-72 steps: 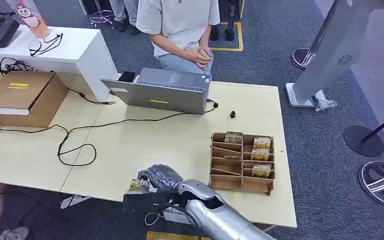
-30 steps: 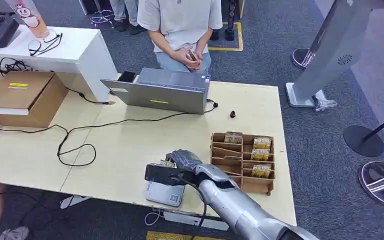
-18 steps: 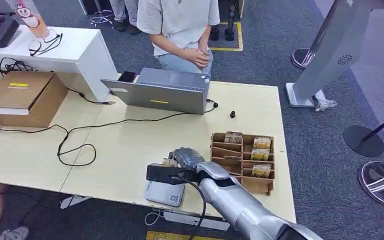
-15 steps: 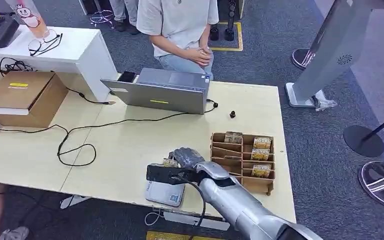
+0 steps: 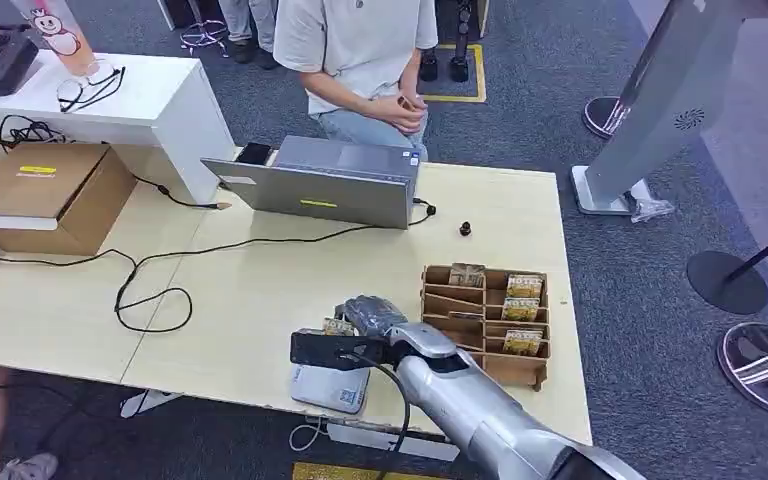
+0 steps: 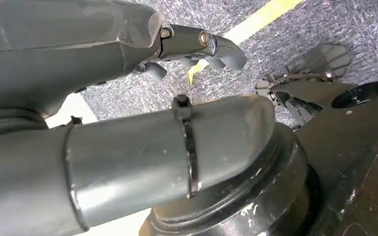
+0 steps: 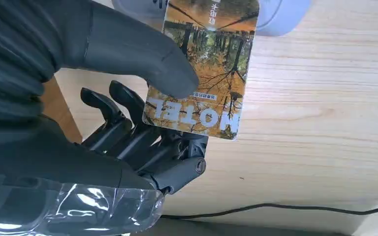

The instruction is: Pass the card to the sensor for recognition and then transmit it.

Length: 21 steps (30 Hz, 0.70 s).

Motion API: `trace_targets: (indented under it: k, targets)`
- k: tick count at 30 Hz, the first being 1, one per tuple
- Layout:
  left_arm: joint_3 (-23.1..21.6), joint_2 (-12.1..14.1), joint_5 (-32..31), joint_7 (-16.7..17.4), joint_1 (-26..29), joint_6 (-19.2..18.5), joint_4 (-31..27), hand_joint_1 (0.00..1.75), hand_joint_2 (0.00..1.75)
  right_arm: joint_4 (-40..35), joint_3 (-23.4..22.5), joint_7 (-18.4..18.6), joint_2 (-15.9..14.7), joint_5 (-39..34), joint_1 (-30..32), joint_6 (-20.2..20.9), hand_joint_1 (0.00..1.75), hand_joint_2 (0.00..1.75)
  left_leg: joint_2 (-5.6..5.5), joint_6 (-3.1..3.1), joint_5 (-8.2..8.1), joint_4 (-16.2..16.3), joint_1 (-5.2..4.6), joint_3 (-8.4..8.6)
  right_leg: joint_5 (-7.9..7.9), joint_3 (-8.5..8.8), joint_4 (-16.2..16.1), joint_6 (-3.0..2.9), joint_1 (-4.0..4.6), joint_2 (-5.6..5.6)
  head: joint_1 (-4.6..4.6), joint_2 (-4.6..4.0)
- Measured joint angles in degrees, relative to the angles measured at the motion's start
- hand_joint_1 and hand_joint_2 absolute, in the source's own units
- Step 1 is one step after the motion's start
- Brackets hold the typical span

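Note:
My right hand (image 5: 370, 316) hangs low over the table's front part and pinches a card (image 5: 337, 326). In the right wrist view the card (image 7: 204, 69) carries an orange autumn picture and the word HOTEL, with the thumb pressed on its face and the fingers (image 7: 142, 137) behind it. The pale grey sensor (image 5: 328, 387) lies flat at the table's front edge, just in front of the hand; its rounded rim (image 7: 280, 10) lies past the card's far end. My left hand (image 6: 192, 42) hangs over carpet, holding nothing.
A wooden card rack (image 5: 485, 325) with several cards stands right beside my right hand. Farther back are an open laptop (image 5: 320, 185), a black cable (image 5: 150, 290), a cardboard box (image 5: 50, 195) and a seated person (image 5: 360, 50).
Since 2.4 s ago my right hand has carried the card right and farther onto the table, uncovering the sensor. In the last half second it has barely moved.

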Motion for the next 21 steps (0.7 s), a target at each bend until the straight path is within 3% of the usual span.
trace_targets:
  k: [21]
  targets:
    - [-2.29,0.0,2.43,0.61,0.5,-0.37,-0.66,0.0,0.0,-2.99,-0.52,1.16,-0.07,-0.59,0.04,5.09,1.75,1.75,0.0,0.0,0.0,0.0,0.0,0.0,0.0,0.0,0.0,0.0,0.0,0.0,0.0,0.0]
